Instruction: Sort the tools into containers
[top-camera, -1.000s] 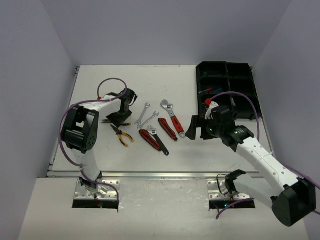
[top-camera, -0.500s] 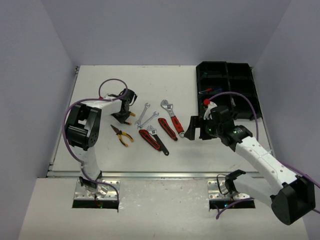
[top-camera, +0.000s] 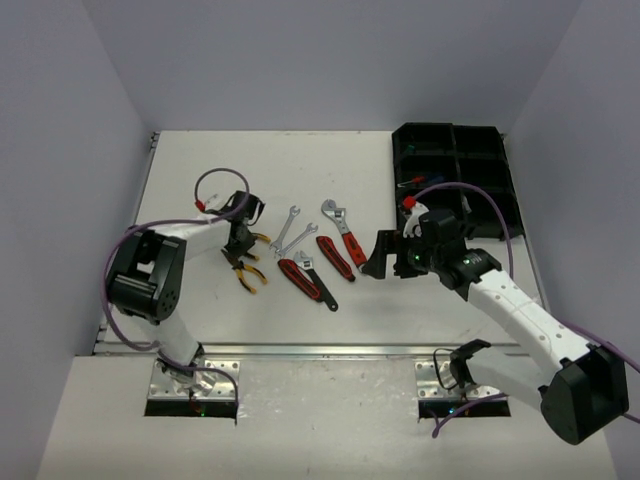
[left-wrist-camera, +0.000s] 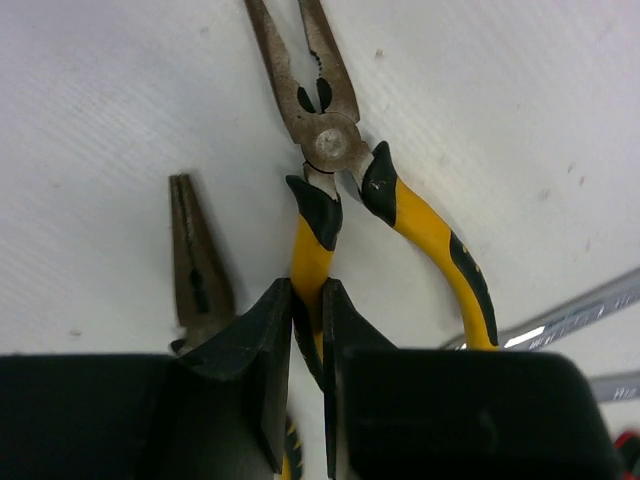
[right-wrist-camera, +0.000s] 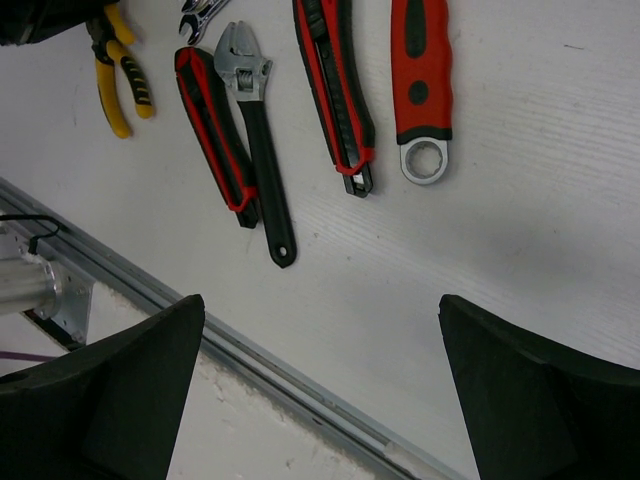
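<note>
My left gripper (left-wrist-camera: 306, 290) is shut on one yellow handle of a pair of pliers (left-wrist-camera: 330, 150) whose nose points away from the camera. The nose of a second pair of pliers (left-wrist-camera: 195, 270) lies just left of it. From above, the left gripper (top-camera: 240, 242) covers part of the pliers, and one pair (top-camera: 247, 272) shows just in front of it. My right gripper (right-wrist-camera: 320, 390) is open and holds nothing. It hangs (top-camera: 385, 255) over the table beside the red-handled adjustable wrench (top-camera: 347, 238). The black organiser tray (top-camera: 452, 152) stands at the far right.
Between the arms lie two silver wrenches (top-camera: 288, 228), a black-handled adjustable wrench (top-camera: 318, 280) and two red-and-black tools (top-camera: 298, 278) (top-camera: 335, 257). A red-handled tool (top-camera: 411, 202) rests in the tray. The table's metal front rail (right-wrist-camera: 250, 350) runs below the right gripper.
My left gripper has shut on the pliers handle and shifted a little toward the near edge. The right gripper has drifted slightly left, still open.
</note>
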